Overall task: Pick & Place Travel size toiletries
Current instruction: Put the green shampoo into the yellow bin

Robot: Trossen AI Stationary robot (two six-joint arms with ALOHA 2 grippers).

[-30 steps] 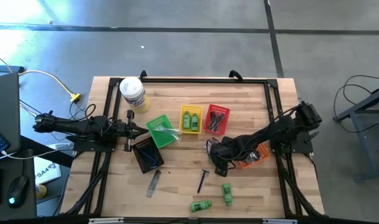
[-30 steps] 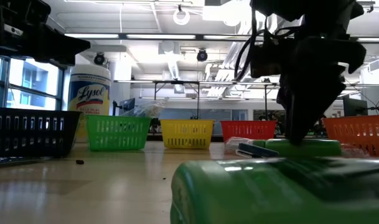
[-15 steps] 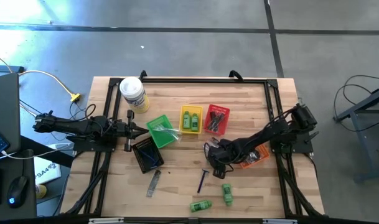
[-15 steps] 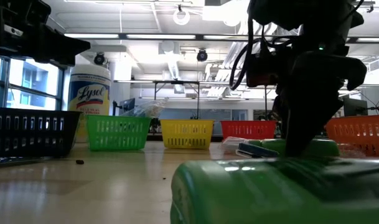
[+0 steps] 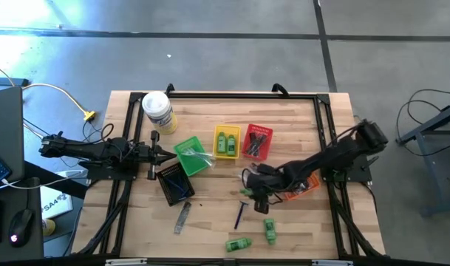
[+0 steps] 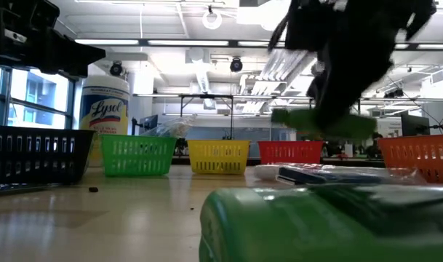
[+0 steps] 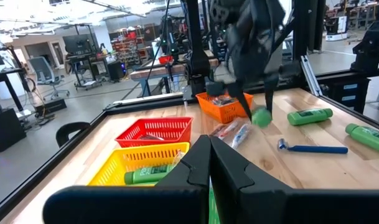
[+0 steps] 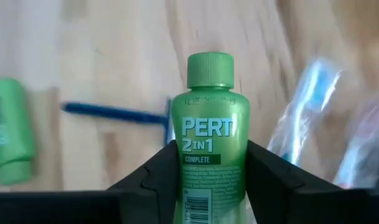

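Right pincer (image 8: 208, 171) is clamped on a green Pert mini bottle (image 8: 209, 134), holding it up off the bench (image 5: 298, 125), mid-bench near the orange basket (image 5: 302, 185). Blue razor (image 5: 240, 215) and two more green bottles (image 5: 253, 236) lie toward the front edge, bare wood around them. Left pincer (image 7: 209, 163) is pressed together over by the black basket (image 5: 174, 183).

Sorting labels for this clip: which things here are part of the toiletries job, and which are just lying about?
Job:
- green bottle in the right gripper, lifted off the table
- two green bottles on the table
- blue razor
- coloured baskets, e.g. the yellow one

Lying about:
- white canister
- left gripper, shut, waiting by the green basket
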